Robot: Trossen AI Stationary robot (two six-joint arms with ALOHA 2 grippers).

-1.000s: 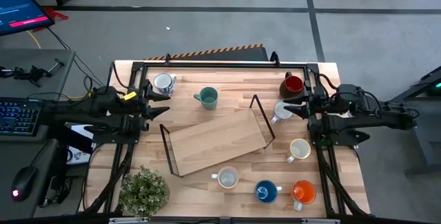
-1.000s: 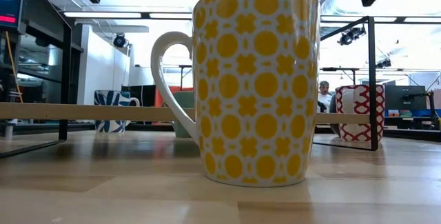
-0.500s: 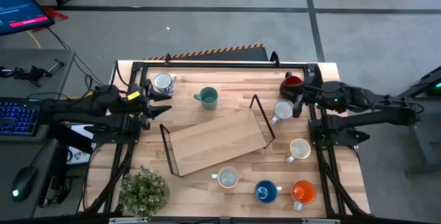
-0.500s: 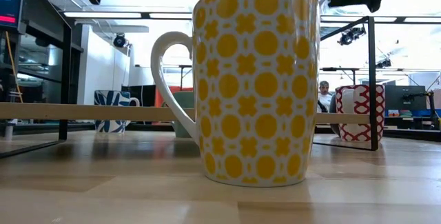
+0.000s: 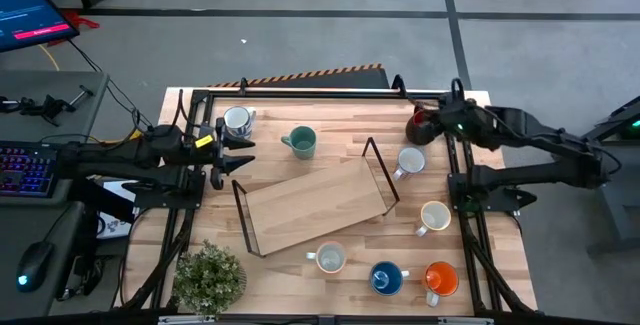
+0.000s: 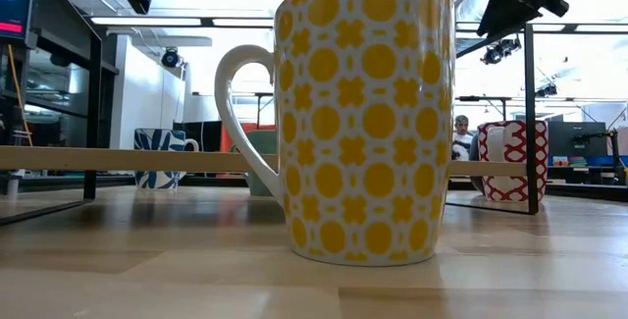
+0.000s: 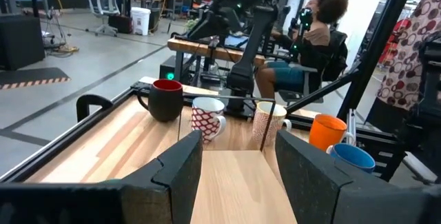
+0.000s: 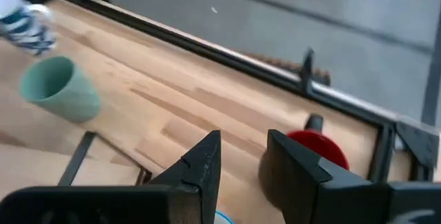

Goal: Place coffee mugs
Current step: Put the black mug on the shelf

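Eight coffee mugs (image 5: 418, 159) sit on the wooden surface (image 5: 340, 125). Right jaws (image 5: 428, 125) hang open and empty beside the dark red mug (image 5: 422, 123). Left jaws (image 5: 240, 152) wait open, empty, near the patterned white mug (image 5: 237, 120).

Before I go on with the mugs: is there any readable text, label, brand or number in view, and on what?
No text can be read in any view.
Monitor: red bar with lettering, too small to read.
Mugs, such as the yellow-dotted mug and the red-patterned mug: patterns only, no words.
Yellow tag on the left arm: nothing legible.
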